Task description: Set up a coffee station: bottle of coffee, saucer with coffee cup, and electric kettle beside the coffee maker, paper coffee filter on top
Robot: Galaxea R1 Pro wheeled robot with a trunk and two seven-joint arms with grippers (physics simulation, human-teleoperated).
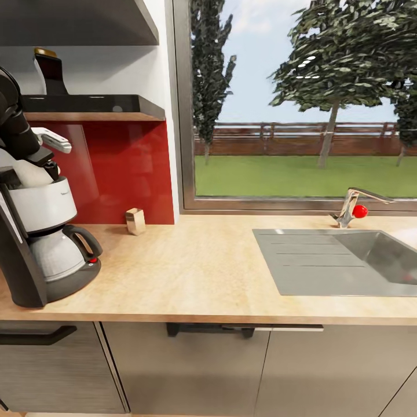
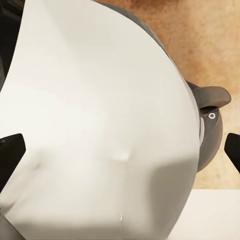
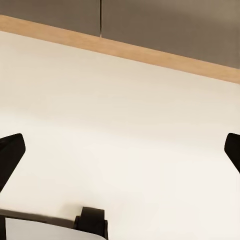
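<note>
A: Head view has the black-and-white drip coffee maker with its glass carafe [image 1: 43,243] standing at the left end of the pale wooden table [image 1: 202,272], close to the front edge. So that part of the task holds.

B: And the filter?

A: The white paper coffee filter [image 2: 100,135] lies spread over the machine's top in the left wrist view, with the carafe handle peeking out beside it. The left pincer [image 2: 120,150] hangs right above it, its two dark fingertips [image 2: 11,150] wide apart at either side of the sheet. I can't tell whether they touch the paper; they look clear of it, so I'd judge the filter as placed or all but placed.

B: What about the right arm?

A: The right pincer [image 3: 120,150] is spread wide too, holding nothing, looking at a plain pale surface with a wooden strip beyond.

B: What is left, then?

A: Most of it, I'd say. A dark bottle with a golden cap [image 1: 49,72], likely the coffee, stands on the black kitchen shelf [image 1: 92,107] above the machine. No saucer, cup or kettle stands on the table near the machine. A small wooden block [image 1: 135,220] sits by the red backsplash, and the steel sink [image 1: 347,266] takes the right end.
</note>
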